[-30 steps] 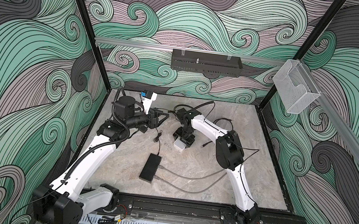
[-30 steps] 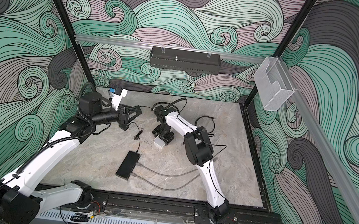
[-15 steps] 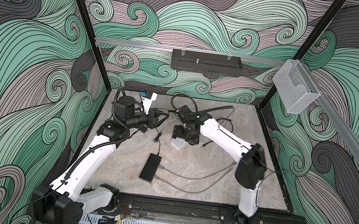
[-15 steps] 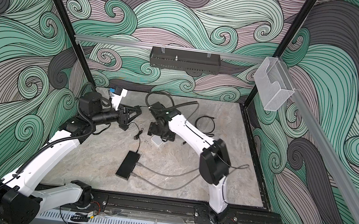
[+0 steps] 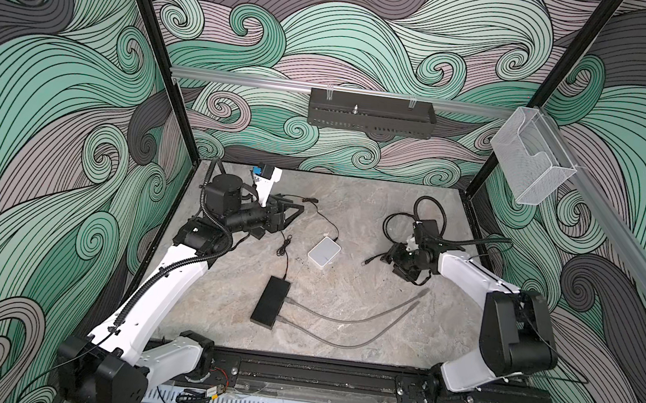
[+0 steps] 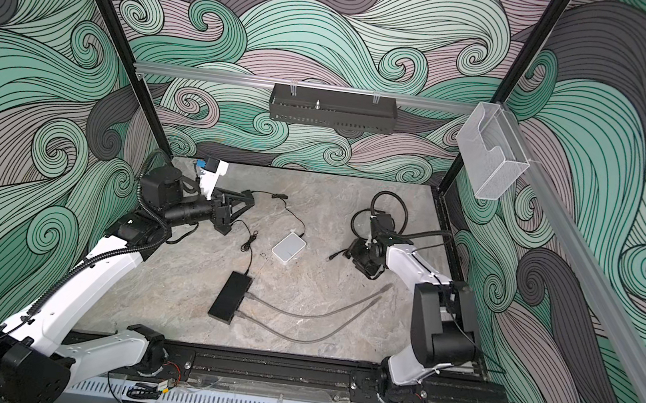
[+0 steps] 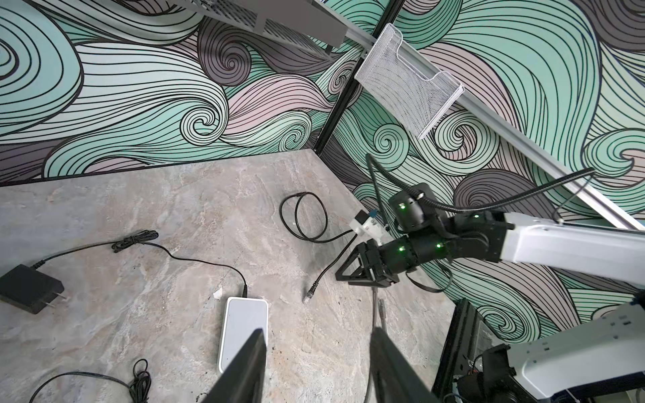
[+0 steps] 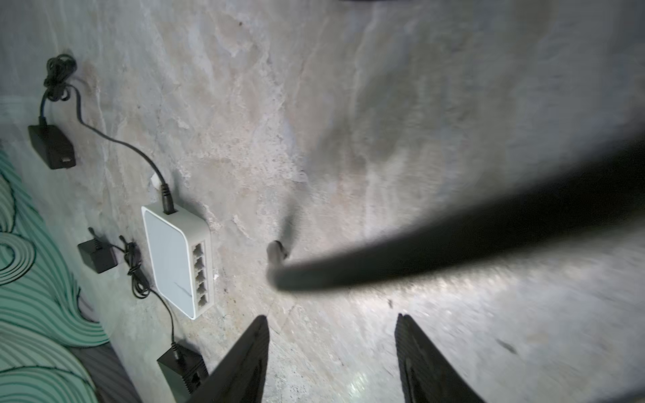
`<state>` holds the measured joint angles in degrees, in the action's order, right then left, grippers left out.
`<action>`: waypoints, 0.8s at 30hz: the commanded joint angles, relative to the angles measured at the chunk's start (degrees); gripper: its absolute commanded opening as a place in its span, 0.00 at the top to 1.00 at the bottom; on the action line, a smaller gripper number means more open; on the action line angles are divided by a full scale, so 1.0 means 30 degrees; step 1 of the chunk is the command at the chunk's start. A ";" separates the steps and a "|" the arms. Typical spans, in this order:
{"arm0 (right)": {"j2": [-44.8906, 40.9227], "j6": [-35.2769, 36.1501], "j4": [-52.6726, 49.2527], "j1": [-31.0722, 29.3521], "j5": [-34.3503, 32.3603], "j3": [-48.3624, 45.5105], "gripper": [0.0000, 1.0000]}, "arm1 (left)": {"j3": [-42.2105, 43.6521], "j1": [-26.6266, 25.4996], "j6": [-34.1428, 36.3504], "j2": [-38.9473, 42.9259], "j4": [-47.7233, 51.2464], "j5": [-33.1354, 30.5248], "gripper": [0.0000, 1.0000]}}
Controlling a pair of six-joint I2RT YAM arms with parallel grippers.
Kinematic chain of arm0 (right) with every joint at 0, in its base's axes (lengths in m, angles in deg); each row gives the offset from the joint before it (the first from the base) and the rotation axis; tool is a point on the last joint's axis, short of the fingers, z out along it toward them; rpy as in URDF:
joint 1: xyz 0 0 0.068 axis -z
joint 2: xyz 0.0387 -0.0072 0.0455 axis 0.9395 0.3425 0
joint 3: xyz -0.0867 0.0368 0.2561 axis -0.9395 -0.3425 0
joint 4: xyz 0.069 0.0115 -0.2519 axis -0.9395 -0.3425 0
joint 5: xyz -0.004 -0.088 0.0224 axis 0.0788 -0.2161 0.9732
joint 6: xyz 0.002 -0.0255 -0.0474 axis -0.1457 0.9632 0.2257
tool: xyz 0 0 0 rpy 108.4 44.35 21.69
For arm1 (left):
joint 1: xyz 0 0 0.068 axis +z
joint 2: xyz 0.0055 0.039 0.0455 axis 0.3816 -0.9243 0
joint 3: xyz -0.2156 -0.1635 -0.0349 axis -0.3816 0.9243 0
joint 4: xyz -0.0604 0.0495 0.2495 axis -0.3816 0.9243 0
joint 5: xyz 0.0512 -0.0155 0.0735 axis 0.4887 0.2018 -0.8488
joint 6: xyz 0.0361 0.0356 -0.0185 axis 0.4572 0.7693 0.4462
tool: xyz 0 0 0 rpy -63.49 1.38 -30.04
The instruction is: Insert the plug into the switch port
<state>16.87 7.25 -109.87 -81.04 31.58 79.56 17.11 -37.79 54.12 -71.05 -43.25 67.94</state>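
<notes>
Left claw [image 7: 317, 333] open; right claw [image 8: 331, 318] apparently open, low.

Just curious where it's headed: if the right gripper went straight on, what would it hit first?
Can't tell for sure; the black cable's plug and the white switch lie to the left of the right gripper. Its height is unclear, so what it would touch or pass above is uncertain.

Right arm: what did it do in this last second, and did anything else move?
The right end effector swung off the switch and back toward the right side. The switch stayed roughly in place; the left end effector and black box did not move.
</notes>
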 commanded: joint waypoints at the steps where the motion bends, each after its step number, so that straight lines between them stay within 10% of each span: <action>1: 0.0486 -0.0558 0.3054 -0.0116 0.2155 0.0166 0.42 | -0.0059 0.0137 0.0340 0.0379 -0.0507 0.0527 0.49; 10: 0.2296 -0.1861 0.4963 -0.0144 0.0142 0.0254 0.52 | -0.0058 0.0130 0.0131 0.0412 -0.0683 0.0737 0.49; 15: 0.3010 -0.2154 0.5507 -0.0176 -0.0195 0.0295 0.75 | -0.0050 0.0130 0.0210 0.0348 -0.0629 0.0732 0.49; 24: -0.1444 -0.0313 0.2924 -0.0093 0.0905 -0.0236 0.90 | 0.0261 0.0061 0.0791 -0.0043 -0.1393 0.2524 0.49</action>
<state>18.18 3.51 -97.71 -81.35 32.63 79.45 17.38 -37.77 54.91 -71.03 -44.37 71.24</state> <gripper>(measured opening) 0.107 0.507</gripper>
